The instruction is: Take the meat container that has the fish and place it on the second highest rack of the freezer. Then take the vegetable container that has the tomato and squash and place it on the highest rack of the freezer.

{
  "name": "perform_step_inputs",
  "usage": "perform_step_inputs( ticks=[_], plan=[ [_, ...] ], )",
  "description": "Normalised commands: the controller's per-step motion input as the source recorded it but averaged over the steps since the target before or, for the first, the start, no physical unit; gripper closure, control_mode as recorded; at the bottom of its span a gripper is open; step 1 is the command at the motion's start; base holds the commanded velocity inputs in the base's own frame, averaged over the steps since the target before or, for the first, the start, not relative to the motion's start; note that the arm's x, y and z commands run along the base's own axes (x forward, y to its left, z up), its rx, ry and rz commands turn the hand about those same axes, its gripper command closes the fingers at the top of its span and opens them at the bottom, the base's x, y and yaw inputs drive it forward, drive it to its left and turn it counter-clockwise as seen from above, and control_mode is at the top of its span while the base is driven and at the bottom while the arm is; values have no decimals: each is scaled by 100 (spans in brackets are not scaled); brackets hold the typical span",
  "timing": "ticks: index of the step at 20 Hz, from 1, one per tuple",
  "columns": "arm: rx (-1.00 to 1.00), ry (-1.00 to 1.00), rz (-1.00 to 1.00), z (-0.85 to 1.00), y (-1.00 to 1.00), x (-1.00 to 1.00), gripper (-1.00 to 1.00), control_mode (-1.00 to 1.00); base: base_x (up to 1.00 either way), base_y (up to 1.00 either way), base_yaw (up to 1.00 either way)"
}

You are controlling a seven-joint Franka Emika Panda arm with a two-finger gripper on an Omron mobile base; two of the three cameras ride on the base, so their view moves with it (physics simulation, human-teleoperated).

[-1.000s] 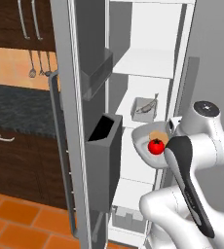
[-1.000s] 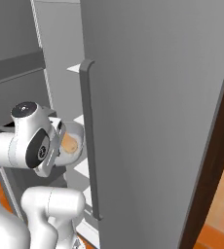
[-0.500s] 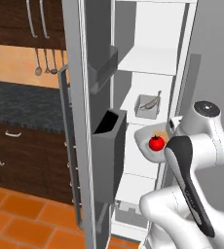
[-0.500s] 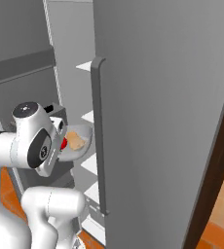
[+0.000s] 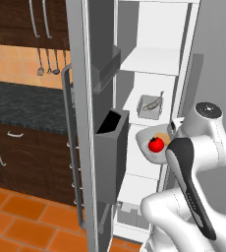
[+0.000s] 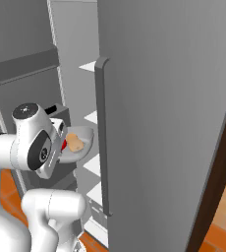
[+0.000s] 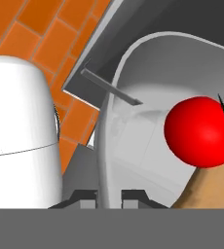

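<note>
Squash (image 7: 209,194) mostly cut off at hand view's bottom edge; in plain view in right base view. Gripper (image 7: 110,197) pinched tight on rim of vegetable container (image 7: 148,63), tomato (image 7: 201,131) inside (bright red, dark stem). Container held out before open freezer (image 5: 156,59). Fish (image 5: 152,103) in tray on shelf above. Arm bent, elbow high.

The squash (image 7: 209,190) is cut off at the hand view's edge — the arm (image 5: 193,147) hides the container's near side.
</note>
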Motion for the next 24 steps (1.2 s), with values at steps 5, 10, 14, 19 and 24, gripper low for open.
perform_step_inputs(
  ticks=[5, 10, 14, 19, 24],
  plan=[
    [0, 0, 0, 0, 0, 0, 100, 100, 25, 27, -1],
    [0, 0, 0, 0, 0, 0, 100, 100, 40, 21, -15],
    [0, 0, 0, 0, 0, 0, 100, 100, 51, 0, -13],
    [0, 0, 0, 0, 0, 0, 100, 100, 37, 1, -7],
    [0, 0, 0, 0, 0, 0, 100, -100, 1, 3, 0]
  ],
)
